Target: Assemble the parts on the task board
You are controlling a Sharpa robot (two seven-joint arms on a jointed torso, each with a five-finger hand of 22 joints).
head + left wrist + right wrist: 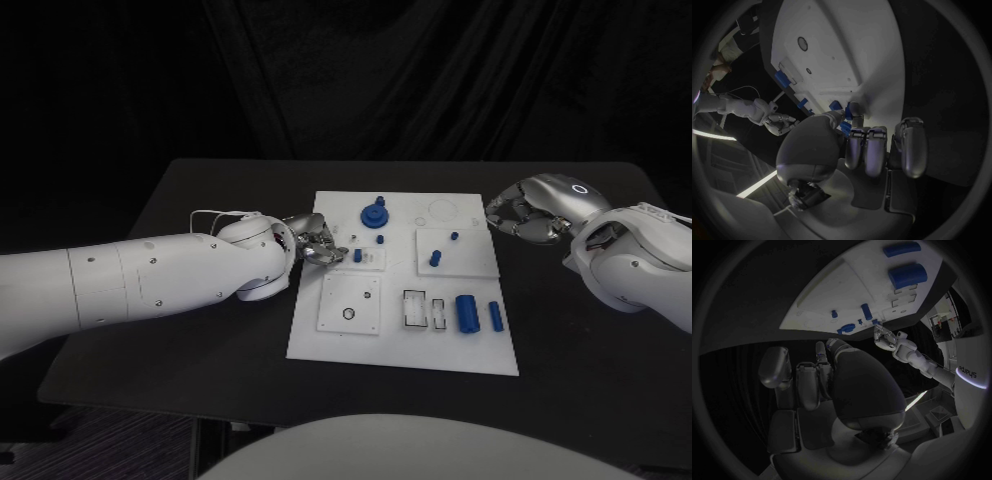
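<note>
Now: left hand (317, 243) at task board (404, 300) edge, perhaps pinching a blue part (844, 128) | right hand (522, 212) curled, holding nothing, beside board

My task board (483, 352) is white on the black table (216, 190), its parts blue — the fat cylinder (466, 312), the thin rod (495, 316), the round knobbed piece (375, 213). My left hand (317, 243) and right hand (522, 213) are silver — on white arms.
</note>
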